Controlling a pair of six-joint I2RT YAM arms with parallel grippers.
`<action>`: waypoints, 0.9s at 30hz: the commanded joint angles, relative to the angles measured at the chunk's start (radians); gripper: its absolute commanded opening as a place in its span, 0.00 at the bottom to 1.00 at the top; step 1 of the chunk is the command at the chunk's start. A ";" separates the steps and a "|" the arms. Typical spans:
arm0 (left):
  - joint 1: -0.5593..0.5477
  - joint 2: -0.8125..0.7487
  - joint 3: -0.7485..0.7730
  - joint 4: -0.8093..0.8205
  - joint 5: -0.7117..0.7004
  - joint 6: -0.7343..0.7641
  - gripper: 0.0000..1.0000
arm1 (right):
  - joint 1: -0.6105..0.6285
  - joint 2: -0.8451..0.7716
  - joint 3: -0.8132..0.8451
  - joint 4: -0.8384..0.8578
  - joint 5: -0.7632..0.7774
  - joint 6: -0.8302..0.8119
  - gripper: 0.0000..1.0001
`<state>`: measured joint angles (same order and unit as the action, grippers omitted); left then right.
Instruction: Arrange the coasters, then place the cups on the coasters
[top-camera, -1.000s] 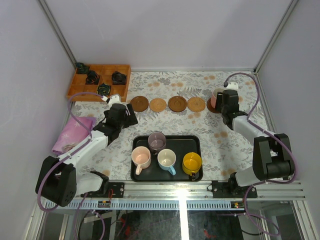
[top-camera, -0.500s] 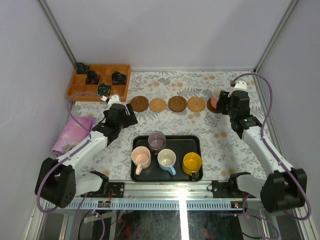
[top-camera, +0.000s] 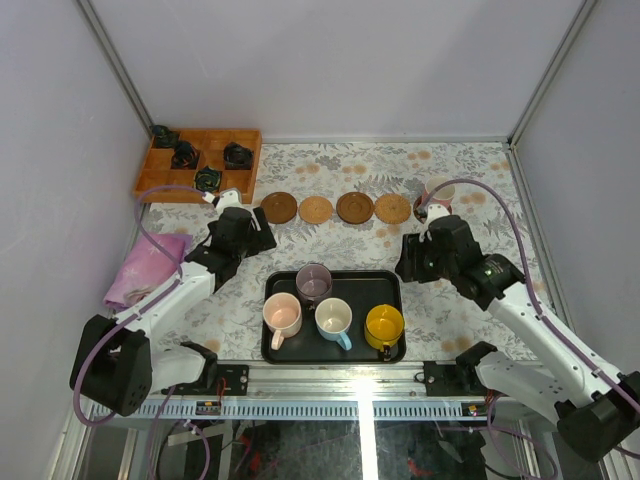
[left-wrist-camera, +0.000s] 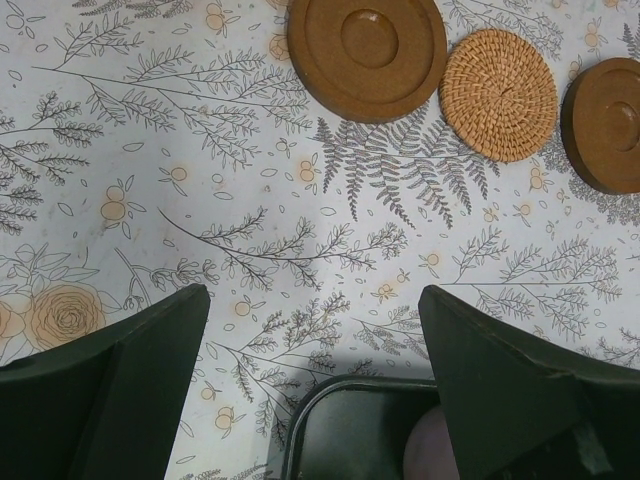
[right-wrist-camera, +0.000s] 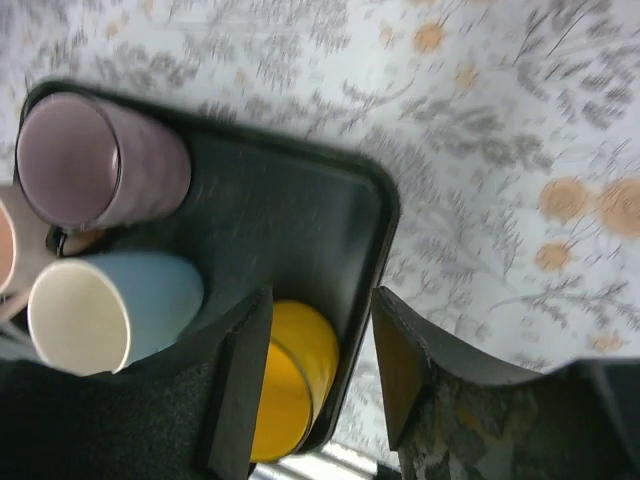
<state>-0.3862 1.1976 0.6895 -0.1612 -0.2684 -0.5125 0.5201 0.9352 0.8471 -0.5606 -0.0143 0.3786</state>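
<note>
Four coasters lie in a row: dark (top-camera: 279, 208), woven tan (top-camera: 316, 210), dark (top-camera: 354, 207) and woven tan (top-camera: 392, 209). A salmon-pink cup (top-camera: 440, 190) stands at the row's right end, and the coaster under it is mostly hidden. On the black tray (top-camera: 375, 290) stand the mauve cup (top-camera: 313, 283), peach-pink cup (top-camera: 282, 315), light blue cup (top-camera: 334, 318) and yellow cup (top-camera: 384, 325). My left gripper (left-wrist-camera: 312, 300) hangs open and empty over the table just behind the tray's far left corner. My right gripper (right-wrist-camera: 320, 300) is open and empty above the tray's right edge, near the yellow cup (right-wrist-camera: 290, 380).
A wooden compartment box (top-camera: 200, 160) with small black objects sits at the back left. A pink cloth (top-camera: 150, 265) lies by the left wall. Enclosure walls close in both sides and the back.
My right arm has let go of the salmon-pink cup and swung from it towards the tray's right side. The left arm has not moved.
</note>
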 joint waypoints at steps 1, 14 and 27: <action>-0.002 -0.020 0.005 0.017 0.007 -0.019 0.86 | 0.083 -0.033 0.023 -0.144 -0.035 0.084 0.50; -0.003 -0.039 0.005 -0.004 -0.002 -0.020 0.86 | 0.258 -0.056 -0.051 -0.261 -0.037 0.183 0.46; -0.003 -0.027 0.004 0.005 0.002 -0.023 0.86 | 0.265 -0.029 -0.120 -0.265 0.013 0.223 0.43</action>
<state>-0.3862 1.1751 0.6891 -0.1734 -0.2676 -0.5240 0.7734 0.8913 0.7414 -0.8295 -0.0338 0.5774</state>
